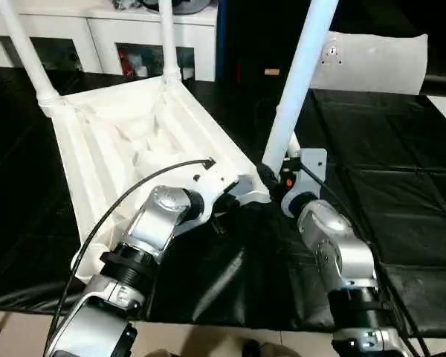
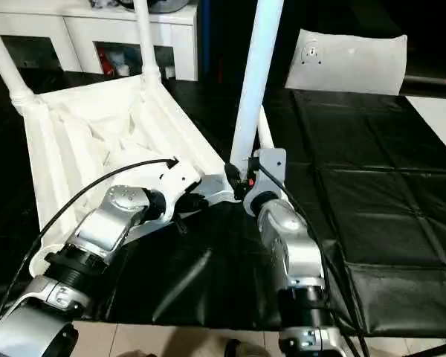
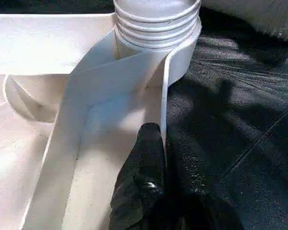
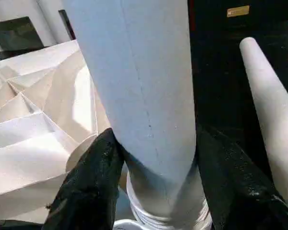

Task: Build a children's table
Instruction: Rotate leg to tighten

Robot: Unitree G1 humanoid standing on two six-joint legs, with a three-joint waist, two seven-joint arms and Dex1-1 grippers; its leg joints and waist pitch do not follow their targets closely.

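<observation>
Claws worked at the near corner of the upturned table top [image 1: 145, 141] in the left eye view: the right claw [image 1: 273, 178] pinched the base of a long tapered leg [image 1: 297, 78] rising steeply from that corner, while the left claw [image 1: 227, 195] bore on the top's near rim. I judged the left one was steadying the top so that the right could turn or seat the leg in its socket. Two more legs [image 1: 26, 52] stood already in the far corners. The top lay underside-up on a bench [image 1: 401, 223] covered in black, creased, faintly glossy quilted sheet. White cabinets [image 1: 97, 37] with glass doors stood behind, and a flat white panel [image 1: 372, 63] lay on the far part of the bench.

From the right eye view the same hold read plainly, and a fourth leg [image 2: 265, 135] lay on the bench just beside the worked corner, probably waiting for its turn.

Over the left wrist, one black finger [image 3: 146, 163] pressed the thin rim wall from inside; its partner lay hidden, so I took it as nipped on that wall. Ahead sat the threaded leg end at the round socket [image 3: 182, 48], matt moulded plastic.

Over the right wrist, both black fingers [image 4: 93, 182] clasped the smooth round leg above its ridged thread.
</observation>
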